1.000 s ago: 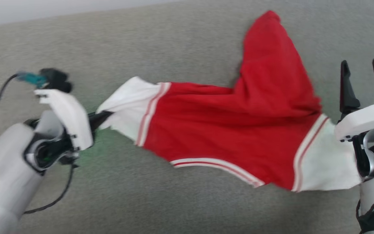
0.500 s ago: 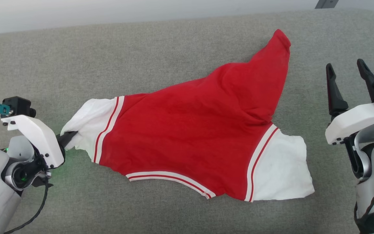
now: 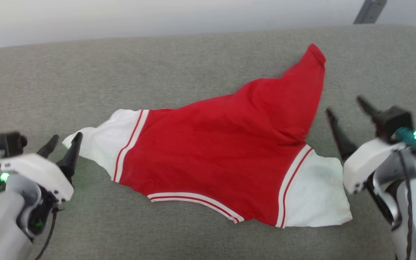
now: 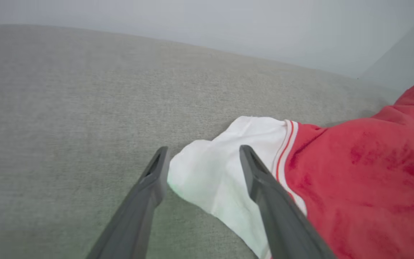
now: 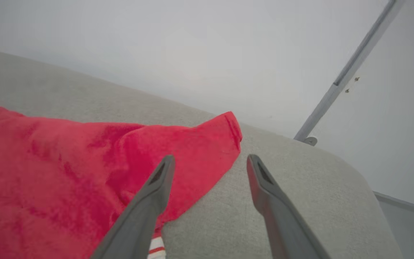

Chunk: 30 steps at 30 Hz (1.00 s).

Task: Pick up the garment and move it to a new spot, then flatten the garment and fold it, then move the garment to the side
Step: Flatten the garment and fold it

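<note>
The garment (image 3: 226, 151), a bright red shirt with white striped sleeve ends, lies spread on the grey cushion (image 3: 157, 65). One red corner points up toward the back right. My left gripper (image 3: 63, 141) stands open at the tip of the left white sleeve (image 3: 101, 139), holding nothing; in the left wrist view that sleeve end (image 4: 214, 172) lies between and beyond the fingers (image 4: 153, 180). My right gripper (image 3: 345, 106) is open beside the right white sleeve (image 3: 318, 191), apart from it. The right wrist view shows the red fabric (image 5: 84, 162) left of its open fingers (image 5: 264, 187).
The cushion's far edge (image 3: 193, 36) meets a pale wall. A grey metal post (image 3: 368, 11) stands at the back right, also seen as the post (image 5: 350, 75) in the right wrist view. Bare cushion lies in front of and behind the shirt.
My left gripper has let go of the left sleeve and now stands open beside it. The right gripper moved inward toward the shirt. The camera shifted slightly.
</note>
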Motion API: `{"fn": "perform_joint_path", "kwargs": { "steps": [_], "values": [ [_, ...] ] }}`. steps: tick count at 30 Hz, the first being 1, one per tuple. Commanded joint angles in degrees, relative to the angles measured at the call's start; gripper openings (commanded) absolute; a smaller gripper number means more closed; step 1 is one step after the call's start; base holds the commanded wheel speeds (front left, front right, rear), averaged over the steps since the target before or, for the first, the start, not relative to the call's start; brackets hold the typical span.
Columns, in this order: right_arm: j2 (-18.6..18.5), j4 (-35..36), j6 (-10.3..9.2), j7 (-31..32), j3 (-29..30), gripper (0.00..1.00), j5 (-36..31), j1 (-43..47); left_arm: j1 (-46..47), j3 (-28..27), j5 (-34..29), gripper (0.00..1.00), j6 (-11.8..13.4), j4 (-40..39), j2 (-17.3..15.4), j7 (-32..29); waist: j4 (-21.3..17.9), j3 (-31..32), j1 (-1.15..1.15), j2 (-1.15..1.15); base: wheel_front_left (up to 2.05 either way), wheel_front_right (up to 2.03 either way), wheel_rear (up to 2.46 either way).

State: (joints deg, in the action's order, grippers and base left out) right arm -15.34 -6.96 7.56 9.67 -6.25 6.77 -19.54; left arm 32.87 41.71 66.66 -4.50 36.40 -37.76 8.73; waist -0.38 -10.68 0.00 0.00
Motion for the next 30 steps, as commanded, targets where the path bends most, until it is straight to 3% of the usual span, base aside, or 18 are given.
{"fn": "perform_joint_path", "kwargs": {
  "steps": [1,6,12,18,21,30],
  "values": [
    [-0.8,0.7,-0.14,0.9,-0.8,1.00,0.6,1.0,-1.3,-0.2,-1.0,1.00,0.5,-0.2,0.2,1.8,0.6,0.5,0.00,0.00,0.00,0.00,0.00],
    [-7.0,6.0,-0.14,8.6,-8.6,1.00,5.2,5.0,-6.0,-4.7,-5.2,1.00,4.4,-2.9,1.6,6.4,2.3,1.2,0.00,0.00,0.00,0.00,0.00],
    [-16.8,14.8,-0.14,21.2,-16.0,1.00,12.7,10.5,-17.4,-22.8,-21.6,1.00,6.7,-17.5,8.2,6.5,4.1,0.8,0.00,0.00,0.00,0.00,0.00],
    [-24.4,21.0,-0.14,30.9,-17.5,1.00,16.9,15.1,-26.9,-35.7,-35.3,1.00,4.2,-27.3,18.2,6.5,5.7,-0.7,0.00,0.00,0.00,0.00,0.00],
    [-26.2,22.1,-0.14,33.1,-18.4,1.00,17.2,16.1,-28.8,-39.7,-39.5,1.00,2.0,-28.7,22.6,6.5,6.6,-1.5,0.00,0.00,0.00,0.00,0.00],
    [-29.5,17.9,-0.14,33.3,-22.5,1.00,13.6,14.9,-27.9,-44.8,-46.9,1.00,-2.3,-28.9,29.1,6.6,9.2,-4.4,0.00,0.00,0.00,0.00,0.00]
  ]
}}
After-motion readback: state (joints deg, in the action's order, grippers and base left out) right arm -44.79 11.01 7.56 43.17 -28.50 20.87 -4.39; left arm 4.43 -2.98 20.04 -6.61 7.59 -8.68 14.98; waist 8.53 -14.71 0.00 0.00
